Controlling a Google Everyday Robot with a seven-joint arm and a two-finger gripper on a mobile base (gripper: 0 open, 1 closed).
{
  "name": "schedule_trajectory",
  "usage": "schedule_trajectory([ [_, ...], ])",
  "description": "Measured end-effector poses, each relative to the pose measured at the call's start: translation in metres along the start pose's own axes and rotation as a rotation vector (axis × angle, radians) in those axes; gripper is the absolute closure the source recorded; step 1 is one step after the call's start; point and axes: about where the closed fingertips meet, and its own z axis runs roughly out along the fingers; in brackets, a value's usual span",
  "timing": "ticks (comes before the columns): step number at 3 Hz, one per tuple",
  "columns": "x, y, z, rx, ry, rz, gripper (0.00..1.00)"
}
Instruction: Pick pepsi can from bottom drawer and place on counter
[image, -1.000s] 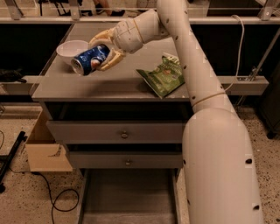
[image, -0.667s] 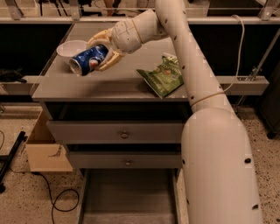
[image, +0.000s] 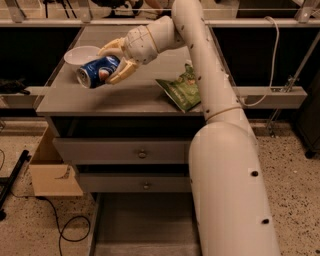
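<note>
Cream-fingered, clamping the small blue metal pepsi can (image: 92, 72), tipped sideways, in the two-finger gripper (image: 107, 65) low over the left part of the flat grey counter (image: 125, 97), just beside a round white bowl (image: 82, 54). Showing a green chip bag (image: 182, 90) further right, the grey bottom drawer (image: 145, 225) open below.

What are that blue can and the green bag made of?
The pepsi can, tilted in the claw over the counter's left side, looks like thin painted metal: glossy blue wall, silvery end. The green bag looks like plastic film, probably: crinkled, faintly shiny.
</note>
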Motion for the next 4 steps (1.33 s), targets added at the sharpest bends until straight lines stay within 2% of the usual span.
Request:
schedule_trajectory([
  [1,0.004,-0.002,0.002,-0.013,-0.008,0.056,1.0],
  [2,0.004,-0.002,0.002,-0.013,-0.008,0.056,1.0],
  [3,-0.021,-0.005,-0.019,-0.03,0.13,0.086,1.0],
  [4,-0.034,-0.028,-0.017,-0.008,0.263,0.13,1.0],
])
